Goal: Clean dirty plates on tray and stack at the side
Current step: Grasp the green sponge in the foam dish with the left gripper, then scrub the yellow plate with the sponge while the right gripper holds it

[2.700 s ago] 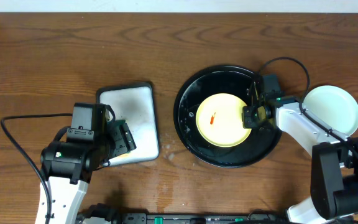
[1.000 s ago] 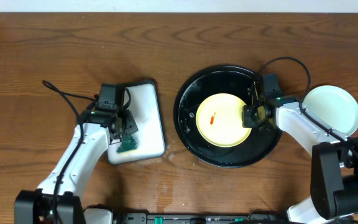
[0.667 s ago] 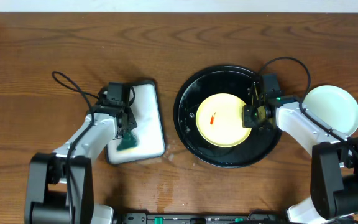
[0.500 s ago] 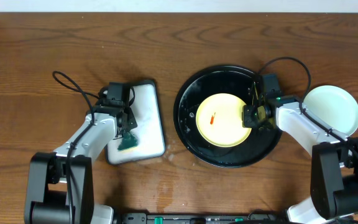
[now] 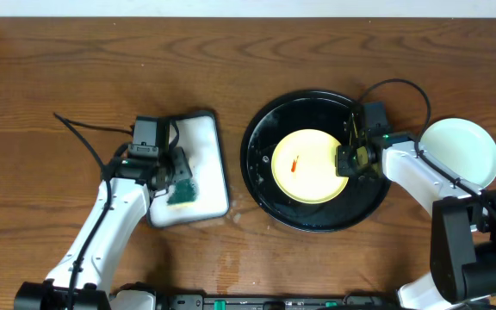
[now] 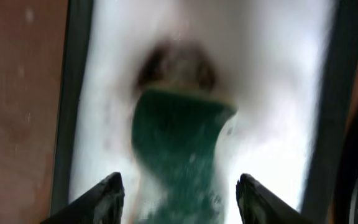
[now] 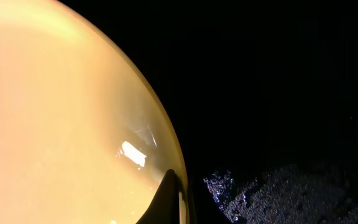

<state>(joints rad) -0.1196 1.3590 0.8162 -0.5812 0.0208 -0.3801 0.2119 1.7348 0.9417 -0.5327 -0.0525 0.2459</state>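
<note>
A pale yellow plate (image 5: 310,166) with a small red smear lies in the round black tray (image 5: 265,194). My right gripper (image 5: 350,162) is shut on the plate's right rim. The right wrist view shows one dark finger (image 7: 168,198) lying on the yellow plate (image 7: 61,112) at its edge, above the tray (image 7: 278,93). A pale mint plate (image 5: 460,152) sits on the table to the right of the tray. My left gripper (image 5: 172,178) hangs open over a green sponge (image 5: 182,192). In the left wrist view the sponge (image 6: 176,149) lies between the spread fingers (image 6: 104,198), touching neither.
The sponge rests on a white rectangular dark-rimmed tray (image 5: 198,142) to the left of the black tray. Wet specks glisten on the black tray's floor (image 7: 278,193). Cables trail from both arms over the brown wooden table (image 5: 76,69).
My left arm has swung in from the front left to the white tray, and the sponge now lies loose on the tray's near end. The right arm and yellow plate have not moved.
</note>
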